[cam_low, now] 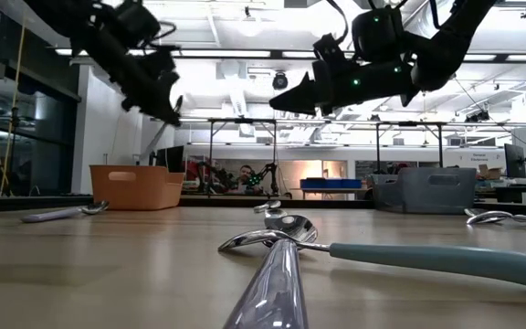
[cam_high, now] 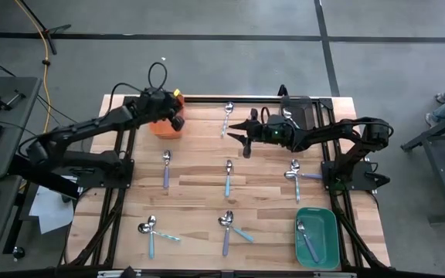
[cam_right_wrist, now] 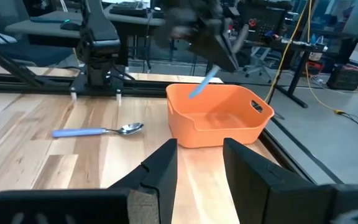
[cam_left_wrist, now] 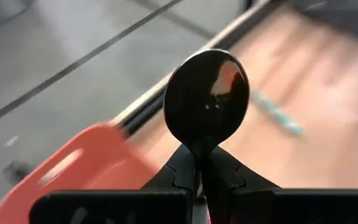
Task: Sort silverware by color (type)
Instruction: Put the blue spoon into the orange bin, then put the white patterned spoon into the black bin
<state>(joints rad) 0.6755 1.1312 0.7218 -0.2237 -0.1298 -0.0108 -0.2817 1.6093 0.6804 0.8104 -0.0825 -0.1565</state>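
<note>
I see a spoon (cam_left_wrist: 207, 102) clamped in my left gripper (cam_high: 178, 117), bowl up, hanging over the orange bin (cam_right_wrist: 219, 115) at the table's (cam_high: 199, 174) far left. Other spoons lie scattered across the wood. My right gripper (cam_high: 242, 135) hovers mid-table, fingers apart, holding nothing.

Silver-headed spoons (cam_high: 226, 179) with blue or teal handles lie scattered flat; one seemingly light-blue-handled spoon (cam_left_wrist: 207, 102) hangs aloft.
</note>
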